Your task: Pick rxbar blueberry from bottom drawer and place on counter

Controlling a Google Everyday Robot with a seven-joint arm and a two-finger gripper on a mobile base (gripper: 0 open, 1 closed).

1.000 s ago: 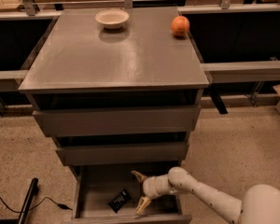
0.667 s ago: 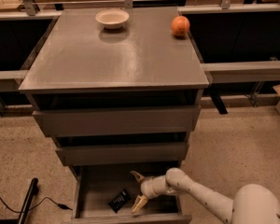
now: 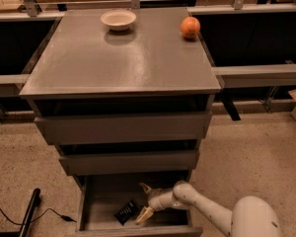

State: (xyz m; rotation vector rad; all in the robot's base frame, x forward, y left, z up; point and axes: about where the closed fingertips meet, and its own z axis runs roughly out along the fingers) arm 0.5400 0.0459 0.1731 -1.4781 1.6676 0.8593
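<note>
Hovering inside open bottom drawer (image 3: 138, 229): gripper (image 3: 144, 201), 2 fingers spread wide, empty, just right of rxbar blueberry (image 3: 126, 212) lying on drawer floor. Grasp not yet made. Left: clamp bar, lift out, set on counter (image 3: 118, 63).

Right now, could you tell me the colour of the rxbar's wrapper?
Dark, near-black rxbar wrapper, camera view; gripper beside it in bottom drawer, jaws open.

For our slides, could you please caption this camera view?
The open gripper is inside the pulled-out bottom drawer beside the rxbar blueberry; a bowl and an orange sit on the counter.
</note>
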